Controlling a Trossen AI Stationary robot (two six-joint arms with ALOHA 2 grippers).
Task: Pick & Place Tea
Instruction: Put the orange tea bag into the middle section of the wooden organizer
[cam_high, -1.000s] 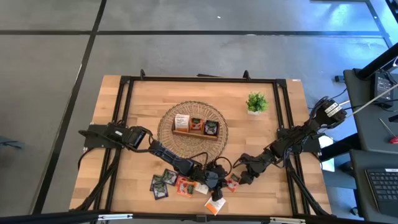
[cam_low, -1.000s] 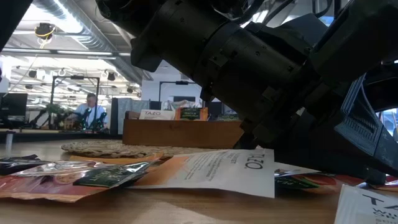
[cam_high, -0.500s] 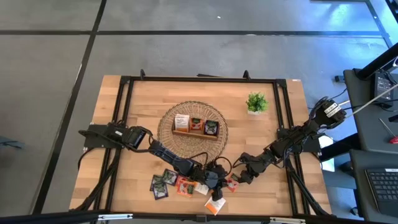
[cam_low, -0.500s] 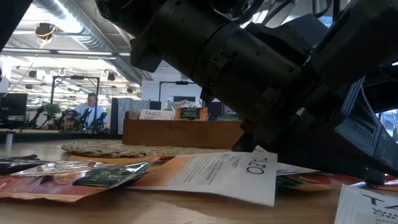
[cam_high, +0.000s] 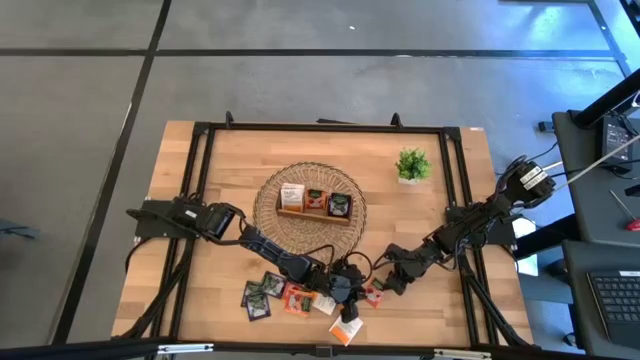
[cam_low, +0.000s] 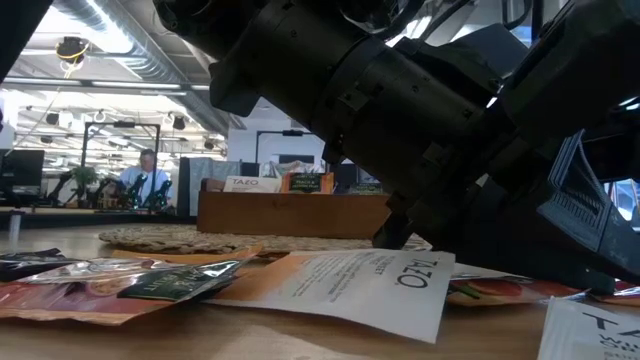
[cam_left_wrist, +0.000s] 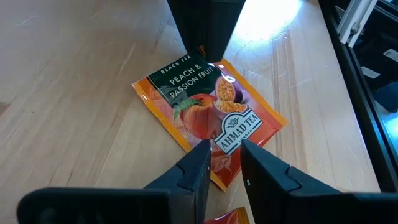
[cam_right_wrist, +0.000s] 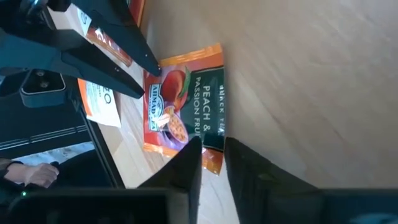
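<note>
As both my end effectors, left (cam_left_wrist: 222, 163) and right (cam_right_wrist: 212, 157), are part open at opposite edges of the peach tea sachet (cam_left_wrist: 208, 111) flat on the bench (cam_high: 440, 230), no handover is underway yet, so neither must release.

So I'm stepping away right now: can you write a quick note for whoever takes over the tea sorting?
Left gripper: down at one corner of the peach sachet; grip not confirmable.
Right gripper: at the opposite end of that sachet; grip not confirmable.
Things: the peach sachet lies on the table near the front edge, with the loose sachets just left of it.
Done: the wooden tray on the woven mat already holds tea in its three compartments.
Left: the peach sachet and the whole loose pile.
</note>
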